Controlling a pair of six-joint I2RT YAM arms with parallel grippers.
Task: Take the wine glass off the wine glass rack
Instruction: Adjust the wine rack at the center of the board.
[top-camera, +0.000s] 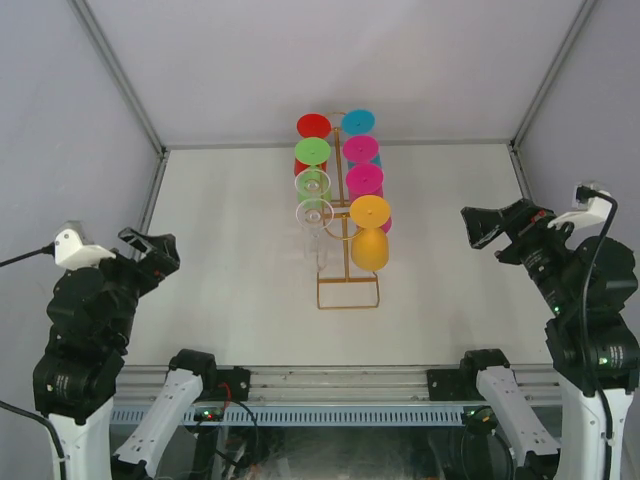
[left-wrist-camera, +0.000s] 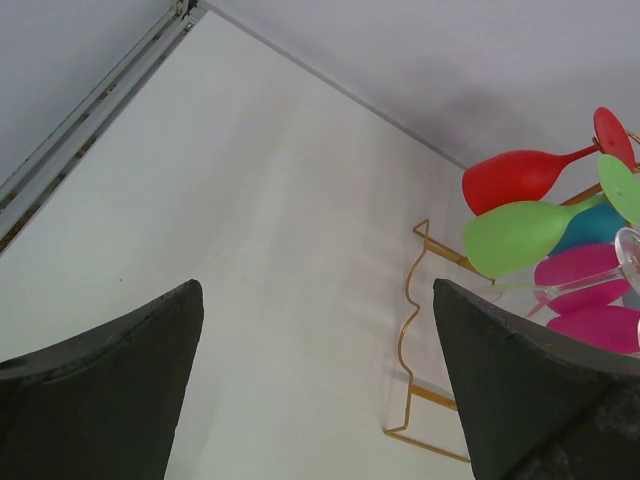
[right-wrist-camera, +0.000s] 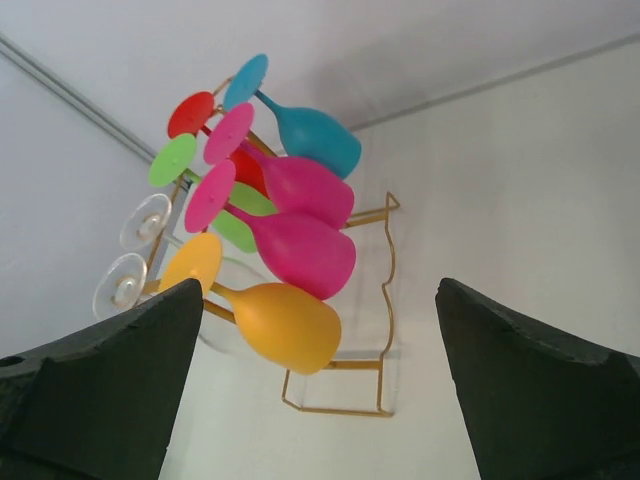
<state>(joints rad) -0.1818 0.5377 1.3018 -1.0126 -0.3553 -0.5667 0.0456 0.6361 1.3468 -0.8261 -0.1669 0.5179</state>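
The gold wire wine glass rack (top-camera: 348, 307) stands mid-table with several wine glasses hanging bowl-down from its hooks. On its left side are red (top-camera: 313, 126), green (top-camera: 312, 151) and two clear glasses (top-camera: 314, 213). On its right side hang teal, two magenta and, nearest, an orange glass (top-camera: 370, 248). My left gripper (top-camera: 150, 246) hovers open at the table's left edge, far from the rack (left-wrist-camera: 409, 404). My right gripper (top-camera: 486, 226) is open to the right of the rack (right-wrist-camera: 341, 411), facing the orange glass (right-wrist-camera: 285, 325). Neither gripper holds anything.
White table (top-camera: 230, 280) enclosed by pale walls with metal frame posts at the back corners. The arm bases and a rail with cabling sit along the near edge.
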